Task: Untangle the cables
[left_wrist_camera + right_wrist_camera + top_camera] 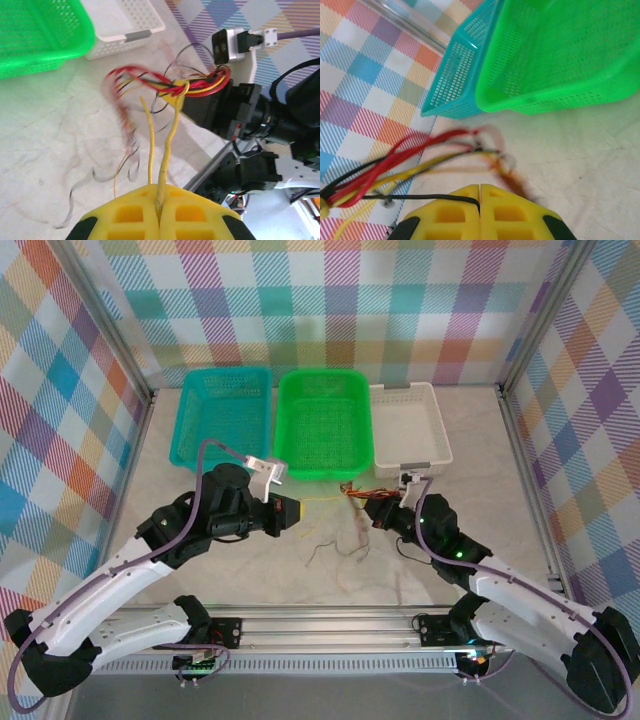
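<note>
Where the two arms meet over the middle of the worktop (250, 575), the cables (352, 502) hang in a knot between them, just near of the green basket (322, 420). The left pincer (296, 510) lies to the left of the knot and the right pincer (382, 518) touches its right end. A few loose strands trail down onto the worktop nearer the arm bases.

The left wrist view gives what the overhead view cannot. The left pincer (159, 199) is clenched on a single yellow cable (171, 135), which rises from its pads to the red, yellow and black bundle at the tip of the other arm. Part of the bundle is blurred.

In the right wrist view, the right pincer (479, 192) is clenched too, with a black cable (430, 197) running into the seam between its pads. The red and yellow strands fan out to the left above it, before the teal basket (452, 75).
</note>
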Available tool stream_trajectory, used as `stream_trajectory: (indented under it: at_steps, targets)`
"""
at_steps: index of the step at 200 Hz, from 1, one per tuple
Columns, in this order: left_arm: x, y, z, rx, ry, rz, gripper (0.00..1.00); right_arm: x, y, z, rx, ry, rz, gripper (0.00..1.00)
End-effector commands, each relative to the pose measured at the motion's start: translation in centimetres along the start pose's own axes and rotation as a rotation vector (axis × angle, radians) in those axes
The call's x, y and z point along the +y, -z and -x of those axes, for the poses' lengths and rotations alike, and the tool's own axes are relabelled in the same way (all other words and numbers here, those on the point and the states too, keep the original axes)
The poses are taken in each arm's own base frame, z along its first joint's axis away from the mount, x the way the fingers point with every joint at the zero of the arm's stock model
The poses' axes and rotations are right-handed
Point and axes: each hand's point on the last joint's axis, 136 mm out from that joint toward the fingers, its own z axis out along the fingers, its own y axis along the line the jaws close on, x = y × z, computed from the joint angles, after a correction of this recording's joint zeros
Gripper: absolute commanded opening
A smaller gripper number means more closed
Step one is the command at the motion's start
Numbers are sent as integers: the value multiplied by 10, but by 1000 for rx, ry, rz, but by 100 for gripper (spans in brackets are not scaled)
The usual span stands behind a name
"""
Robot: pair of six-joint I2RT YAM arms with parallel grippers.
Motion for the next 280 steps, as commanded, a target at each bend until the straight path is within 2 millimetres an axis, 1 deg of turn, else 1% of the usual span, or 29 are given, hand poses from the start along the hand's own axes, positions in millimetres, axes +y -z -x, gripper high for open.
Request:
stream_trajectory:
  at_steps: [1,14,55,80,100,116,138,161,172,186,200,208,228,237,255,280]
  targets:
    - [13,47,22,-88,-45,109,0,-111,25,-7,-41,-145,-429,0]
    - [22,57,26,-99,-50,157,0,-123,34,-5,-51,-184,-477,0]
    - [42,85,36,-125,-77,299,0,-148,57,-2,-73,-273,-578,0]
    - [57,106,45,-150,-93,427,0,-162,68,-6,-54,-312,-640,0]
    - [62,124,52,-190,-99,490,0,-172,71,-12,-17,-340,-678,0]
    - [61,124,52,-195,-95,481,0,-176,68,-17,13,-350,-686,0]
    - [64,118,51,-186,-93,482,0,-176,67,-14,12,-340,-691,0]
    - [80,127,54,-211,-101,587,0,-185,89,-6,-27,-341,-799,0]
    - [88,133,54,-219,-100,638,0,-185,96,0,-54,-361,-802,0]
    - [97,136,52,-220,-100,685,0,-186,111,9,-88,-385,-828,0]
    - [101,134,48,-214,-99,690,0,-180,118,22,-125,-384,-806,0]
    - [103,131,45,-207,-97,692,0,-177,122,26,-127,-386,-805,0]
    - [108,124,39,-191,-89,692,0,-161,123,40,-125,-360,-774,0]
    - [108,117,36,-181,-87,674,0,-149,120,46,-127,-346,-726,0]
    - [104,98,28,-155,-91,596,0,-123,114,64,-123,-301,-636,0]
    - [100,79,20,-135,-89,521,0,-73,106,94,-91,-227,-493,0]
